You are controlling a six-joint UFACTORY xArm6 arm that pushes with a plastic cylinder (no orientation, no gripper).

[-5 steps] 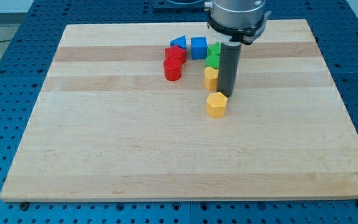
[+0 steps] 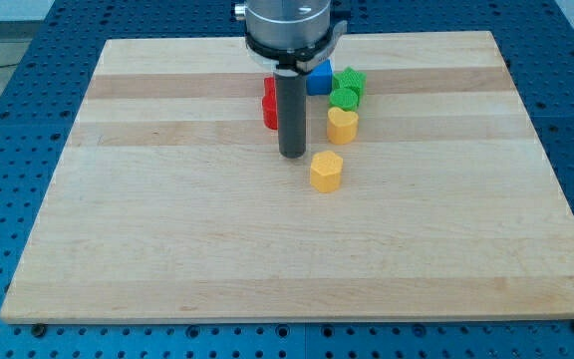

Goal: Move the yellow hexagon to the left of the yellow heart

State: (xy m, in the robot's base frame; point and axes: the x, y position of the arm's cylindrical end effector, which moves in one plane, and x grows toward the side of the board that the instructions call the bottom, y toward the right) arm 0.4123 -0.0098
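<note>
The yellow hexagon (image 2: pixel 326 171) lies on the wooden board near its middle. The yellow heart (image 2: pixel 342 124) sits just above it and a little to the right, with a small gap between them. My tip (image 2: pixel 290 155) stands on the board to the left of the hexagon and slightly above it, apart from it, and left of the heart. The rod hides part of the blocks behind it.
Two green blocks (image 2: pixel 347 88) sit right above the heart. A blue cube (image 2: pixel 319 77) is left of them. Red blocks (image 2: pixel 269 105) show partly behind the rod. The board's top edge (image 2: pixel 417 36) is close behind the cluster.
My tip has moved from the right side of the heart and hexagon to their left. The yellow hexagon has shifted left and slightly down.
</note>
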